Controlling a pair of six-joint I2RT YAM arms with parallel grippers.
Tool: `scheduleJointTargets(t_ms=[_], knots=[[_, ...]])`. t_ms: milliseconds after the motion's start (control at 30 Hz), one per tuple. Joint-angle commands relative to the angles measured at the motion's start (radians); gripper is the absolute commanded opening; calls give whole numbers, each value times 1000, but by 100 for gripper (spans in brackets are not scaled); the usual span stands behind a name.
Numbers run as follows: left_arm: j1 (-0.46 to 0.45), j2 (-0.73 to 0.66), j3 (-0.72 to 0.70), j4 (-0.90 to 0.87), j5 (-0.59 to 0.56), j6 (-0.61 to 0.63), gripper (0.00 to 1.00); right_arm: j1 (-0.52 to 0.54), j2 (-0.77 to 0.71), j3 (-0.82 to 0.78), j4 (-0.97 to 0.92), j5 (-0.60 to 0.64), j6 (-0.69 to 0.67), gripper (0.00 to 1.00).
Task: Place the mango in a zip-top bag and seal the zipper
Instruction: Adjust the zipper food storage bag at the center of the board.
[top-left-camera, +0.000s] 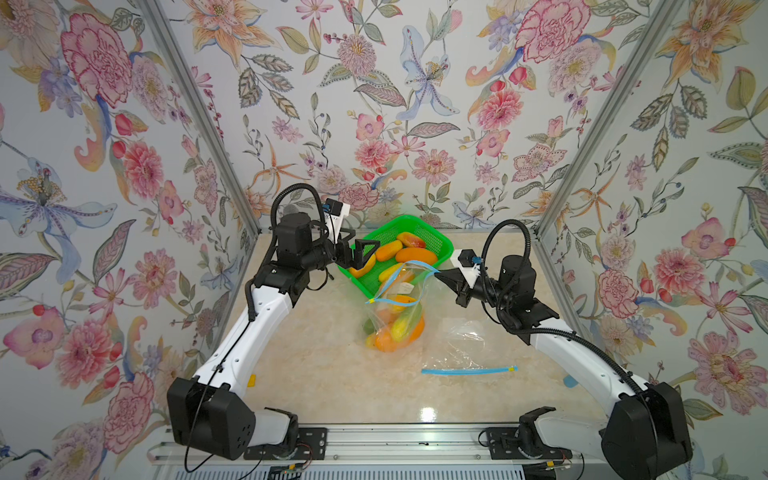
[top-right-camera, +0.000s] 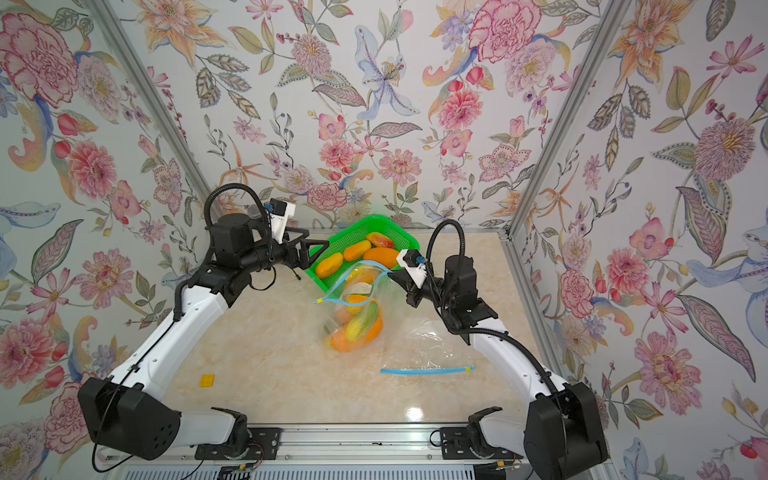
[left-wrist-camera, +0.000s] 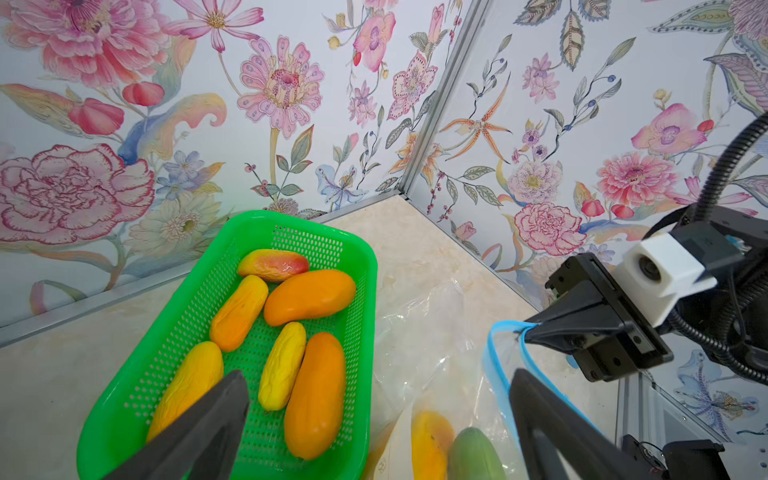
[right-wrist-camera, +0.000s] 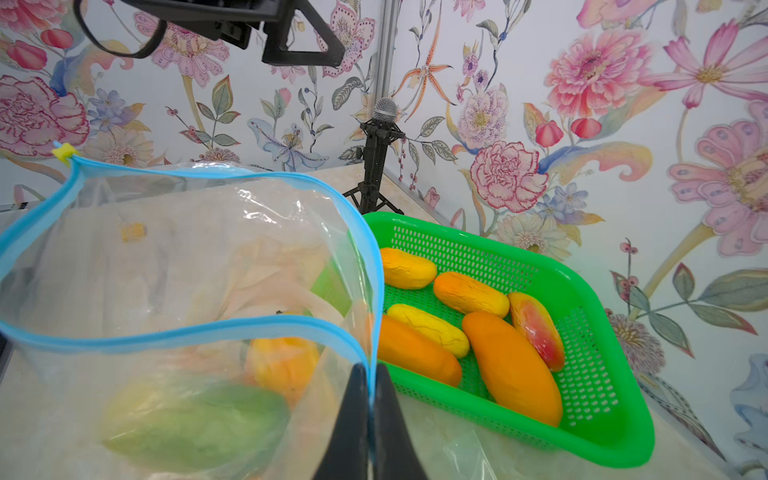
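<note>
Nearest the rail, a flat empty zip-top bag (top-left-camera: 459, 347) lies on the marble table (top-left-camera: 316, 374) in front of the right arm's base, with its blue zipper strip (top-left-camera: 467, 370) toward the rail. A small yellow piece (top-right-camera: 206, 380) lies on the table by the left arm. Just beyond, at the table's middle, the filled bag (top-left-camera: 395, 316) stands slumped with its mouth gaping. Its mangoes (top-left-camera: 392, 334), orange, yellow and green, lie heaped at the bottom of it, and a yellow slider (right-wrist-camera: 63, 151) sits at the rim's end away from the right arm. The right gripper (right-wrist-camera: 369, 380) is clenched flat on the far end of the bag's blue rim (top-left-camera: 415, 266) and holds that edge lifted. The right arm rises from the rail, bends at the elbow and turns its forearm inward, so the gripper points across toward the bag. The left gripper (left-wrist-camera: 376, 376) is spread wide and holds nothing; it hangs above the near corner of the green basket (top-left-camera: 409, 217), clear of bag and fruit. The left arm mirrors the right, with its forearm swung inward toward the basket. Six loose mangoes (left-wrist-camera: 309, 295) lie in the basket against the far floral wall. A microphone on a small tripod (right-wrist-camera: 380, 153) stands in the corner behind it.
</note>
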Motion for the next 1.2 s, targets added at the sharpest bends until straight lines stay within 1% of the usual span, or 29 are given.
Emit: scheduleJointTargets(t_ms=[0,100,167,233,333,400,467,567,633,700,767,867,933,967,1033,1067,1100,1167], knots=[[-19,-151,-164,194,86,105,99,-34,13,13,-3,17,79,0],[-75,-259,-331,256,36,183,99,-52,23,19,-7,32,110,0],[-136,-299,-401,260,-5,231,99,-55,33,23,-9,37,113,0],[-182,-329,-470,292,-19,245,99,-58,44,27,-8,48,124,0],[-209,-369,-549,348,-45,245,99,-66,57,33,-19,62,135,0],[-220,-389,-593,381,-94,261,99,-67,61,31,-17,63,140,0],[-239,-377,-604,389,-166,284,98,-69,56,31,-18,60,139,0],[-249,-322,-574,389,-246,295,85,-69,41,27,-15,55,141,0],[-257,-294,-559,426,-258,287,80,-69,29,22,-14,55,144,0],[-271,-276,-553,481,-259,279,72,-69,18,18,-15,55,145,0],[-281,-264,-545,509,-262,273,67,-69,7,13,-12,62,153,0],[-293,-257,-534,529,-230,270,61,-71,1,18,-13,70,163,0],[-301,-252,-528,529,-206,273,55,-70,4,28,-20,75,167,0],[-305,-249,-523,524,-196,277,51,-71,6,33,-24,80,171,0],[-314,-240,-510,504,-190,286,38,-72,11,43,-32,86,176,0],[-316,-237,-502,493,-183,288,33,-72,9,46,-34,85,177,0],[-316,-238,-494,480,-178,293,25,-73,4,46,-35,93,182,0],[-316,-249,-480,456,-183,303,21,-82,-8,48,-40,105,195,0]])
